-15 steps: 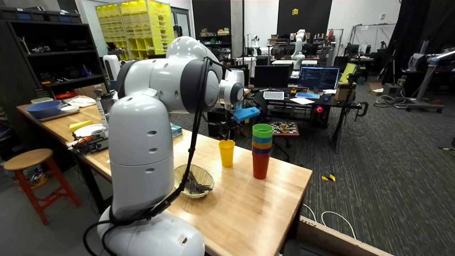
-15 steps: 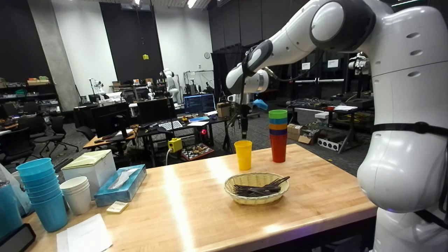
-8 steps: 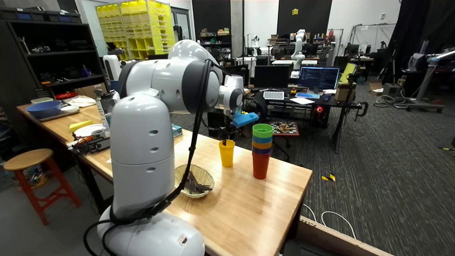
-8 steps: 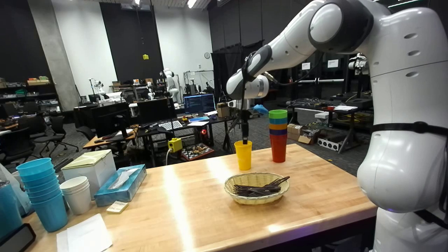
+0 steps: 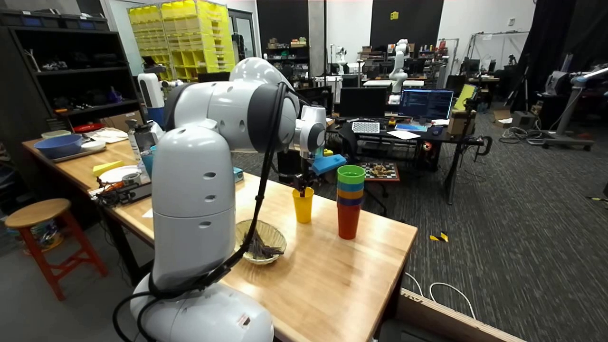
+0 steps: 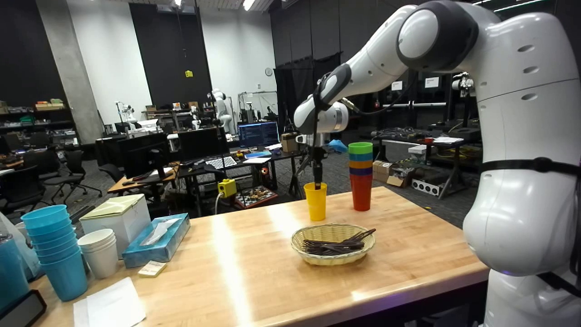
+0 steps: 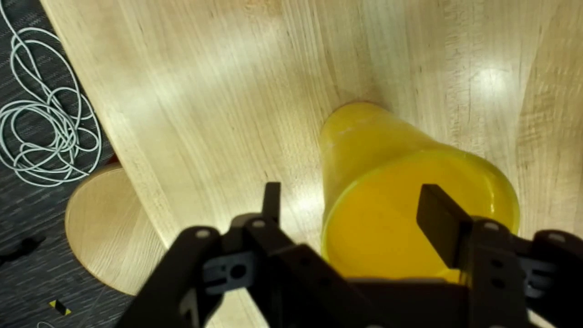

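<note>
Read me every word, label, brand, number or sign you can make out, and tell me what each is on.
No text here is readable.
Lit monitor: lines of text, too small.
Robot base label: too small.
White sheets at the back: any print is too small.
Board edge: dark marks, too blurred.
Yellow cup: no lettering that I can make out.

In an exterior view, a cup point(image 6: 316, 204) stands on the table point(image 6: 254, 281). A stack of cups point(image 6: 361, 186) is to its right. In front of both sits a basket point(image 6: 333, 260) (forks point(image 6: 336, 246) lie in it). Far to the left is a tissue box point(image 6: 156, 247), with another box point(image 6: 120, 225) behind it and more cups point(image 6: 99, 256) to its left. In the wrist view, one finger point(image 7: 442, 223) of the gripper point(image 7: 353, 205) is inside the cup's rim, and the other finger point(image 7: 272, 200) is outside, on the left.
</note>
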Available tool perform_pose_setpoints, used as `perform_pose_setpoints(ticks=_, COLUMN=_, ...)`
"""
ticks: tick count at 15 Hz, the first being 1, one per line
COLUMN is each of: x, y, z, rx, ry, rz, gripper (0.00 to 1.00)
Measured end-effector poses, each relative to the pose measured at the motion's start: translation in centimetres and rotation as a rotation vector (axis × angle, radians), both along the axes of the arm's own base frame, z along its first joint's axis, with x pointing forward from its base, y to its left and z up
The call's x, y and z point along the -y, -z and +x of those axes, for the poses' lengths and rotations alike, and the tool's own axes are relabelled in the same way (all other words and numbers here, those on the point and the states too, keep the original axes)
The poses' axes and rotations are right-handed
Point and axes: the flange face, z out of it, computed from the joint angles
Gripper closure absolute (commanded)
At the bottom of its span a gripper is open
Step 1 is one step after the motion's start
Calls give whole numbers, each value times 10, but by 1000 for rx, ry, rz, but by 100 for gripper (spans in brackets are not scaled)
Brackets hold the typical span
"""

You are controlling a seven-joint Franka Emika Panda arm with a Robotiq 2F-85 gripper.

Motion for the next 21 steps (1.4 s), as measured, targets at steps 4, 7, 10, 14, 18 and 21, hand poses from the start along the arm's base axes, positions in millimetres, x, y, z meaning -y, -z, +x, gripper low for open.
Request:
perform_pose_setpoints(ticks=4, x=1, y=1, z=2, rx=8, ry=3, rz=2, gripper=84)
perform_pose_setpoints(ticks=7, x=1, y=-2, z=4, rx=22, ry=5, rz=5, gripper=100)
perform_pose_setpoints(ticks=10, x=2, y=-9, z=7, rx=39, ry=8, rz=9, gripper=98)
perform_pose_setpoints(ticks=14, x=5, y=-21, z=11, rx=59, ry=17, rz=13, gripper=99)
perform_pose_setpoints(ticks=18, x=7, y=-43, z=15, rx=86, ry=27, rz=18, gripper=99)
perform_pose_setpoints(ticks=21, x=7, y=-82, z=14, rx=125, ry=33, rz=23, gripper=99)
